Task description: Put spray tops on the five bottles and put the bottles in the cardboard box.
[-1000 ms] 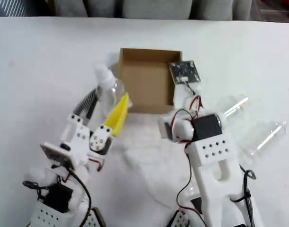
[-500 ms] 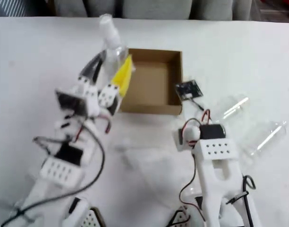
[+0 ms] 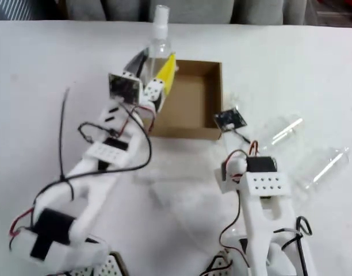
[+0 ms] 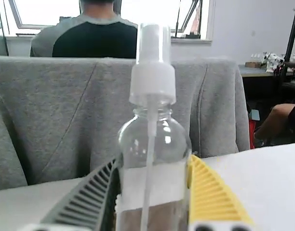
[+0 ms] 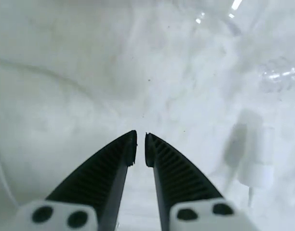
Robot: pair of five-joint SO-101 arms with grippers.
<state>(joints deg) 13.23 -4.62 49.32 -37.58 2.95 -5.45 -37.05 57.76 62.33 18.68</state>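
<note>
Swinging up and forward, my left gripper (image 3: pixel 154 64) clamps the capped spray bottle (image 3: pixel 159 46) over the cardboard box's (image 3: pixel 213 98) far left corner, basically drop-ready I think, while my right gripper (image 5: pixel 140 149) backs off, pinched nearly closed and empty.

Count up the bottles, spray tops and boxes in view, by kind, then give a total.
Bottles: 4 (held bottle, lying bottle, second lying bottle, third lying bottle)
Spray tops: 2 (fitted spray top, loose spray top)
Cardboard box: 1
Total: 7

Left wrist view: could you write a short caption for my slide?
The left tool grips a clear bottle fitted with a white spray top.
</note>
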